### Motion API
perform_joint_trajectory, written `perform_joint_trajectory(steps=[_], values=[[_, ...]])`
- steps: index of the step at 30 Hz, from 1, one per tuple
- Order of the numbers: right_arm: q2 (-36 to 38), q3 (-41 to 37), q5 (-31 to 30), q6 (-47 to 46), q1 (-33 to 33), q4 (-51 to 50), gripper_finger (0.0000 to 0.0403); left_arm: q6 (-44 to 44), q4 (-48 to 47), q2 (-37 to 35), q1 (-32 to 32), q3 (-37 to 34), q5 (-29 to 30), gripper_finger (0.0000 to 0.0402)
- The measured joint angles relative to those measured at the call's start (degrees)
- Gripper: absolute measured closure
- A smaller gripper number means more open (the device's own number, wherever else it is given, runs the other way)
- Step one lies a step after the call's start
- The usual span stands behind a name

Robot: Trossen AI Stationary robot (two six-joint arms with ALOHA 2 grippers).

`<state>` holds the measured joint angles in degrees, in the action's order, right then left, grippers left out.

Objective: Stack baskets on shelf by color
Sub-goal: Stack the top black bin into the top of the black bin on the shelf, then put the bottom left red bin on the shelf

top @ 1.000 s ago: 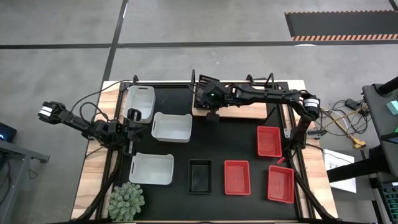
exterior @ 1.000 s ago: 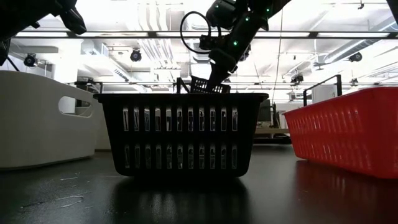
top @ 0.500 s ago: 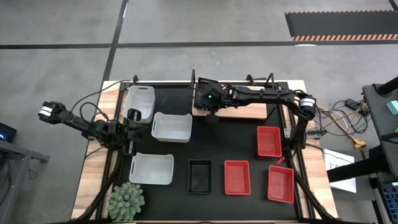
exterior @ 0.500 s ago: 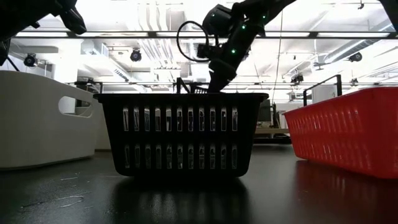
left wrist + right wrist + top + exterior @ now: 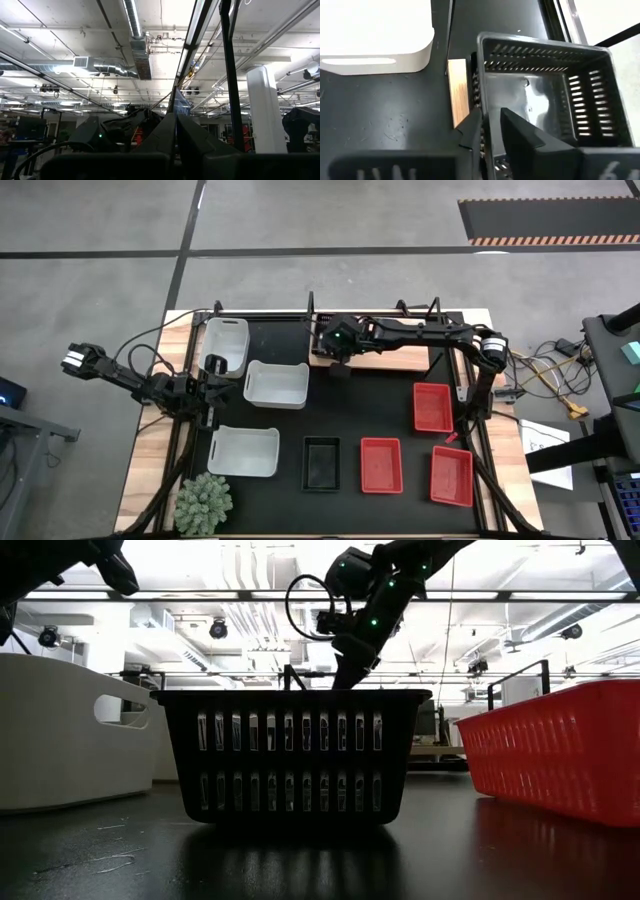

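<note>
The right tool (image 5: pixel 487 127) straddles a wall of a black basket (image 5: pixel 547 95) on the shelf (image 5: pixel 458 90) at the worktop's back edge, fingers slightly parted, grip easing. Withdrawing crookedly could snag the slots and tip it off. The left tool (image 5: pixel 175 137) waits closed, left side.

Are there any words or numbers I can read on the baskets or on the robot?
No words can be read anywhere, only one number.
The black basket at the right gripper: slots only, no label.
The red baskets and white baskets: plain.
The shelf: bare wood.
A pale mark at the corner of the right wrist view is the figure 6.
</note>
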<state>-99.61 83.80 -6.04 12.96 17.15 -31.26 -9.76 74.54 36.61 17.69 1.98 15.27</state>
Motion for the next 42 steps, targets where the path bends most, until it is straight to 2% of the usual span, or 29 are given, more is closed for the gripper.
perform_joint_trajectory(steps=[6, 11, 14, 18, 24, 29, 33, 38, 42], values=[[0.56, 3.01, 0.04, -4.97, -0.74, -3.99, 0.029, -0.04, 0.0, 0.01, 0.0, 0.0, 0.0, 0.0402], [3.77, 3.05, -0.11, -7.92, -3.95, -7.58, 0.0285, -0.09, 0.0, -0.01, 0.0, 0.0, 0.0, 0.0402], [5.5, 1.79, -0.3, -8.03, -7.05, -5.48, 0.0299, -0.96, -0.02, 0.01, 0.0, 0.0, 0.0, 0.0402], [6.62, -0.98, -3.65, -6.64, -10.79, 0.98, 0.0336, -1.53, 0.0, 0.01, 0.0, 0.0, 0.0, 0.0402], [6.64, -4.26, -6.22, -5.64, -12.65, 9.06, 0.039, -1.18, 0.02, 0.0, -0.01, 0.0, 0.0, 0.0402], [6.64, -5.99, -5.86, -0.87, -11.75, 15.94, 0.0394, -1.09, 0.02, -0.18, 0.0, 0.0, 0.0, 0.0402], [6.6, -6.62, -3.77, 2.34, -7.89, 19.76, 0.0394, -1.09, 0.03, -0.36, 0.0, 0.0, 0.0, 0.0402], [6.6, -8.54, 5.65, -0.95, -2.24, 25.18, 0.0394, -1.1, 0.02, -0.38, 0.0, 0.0, 0.0, 0.0402], [6.56, -10.87, 6.29, -3.91, -0.46, 25.36, 0.0394, -1.11, 0.02, -0.38, 0.0, 0.0, 0.0, 0.0402]])
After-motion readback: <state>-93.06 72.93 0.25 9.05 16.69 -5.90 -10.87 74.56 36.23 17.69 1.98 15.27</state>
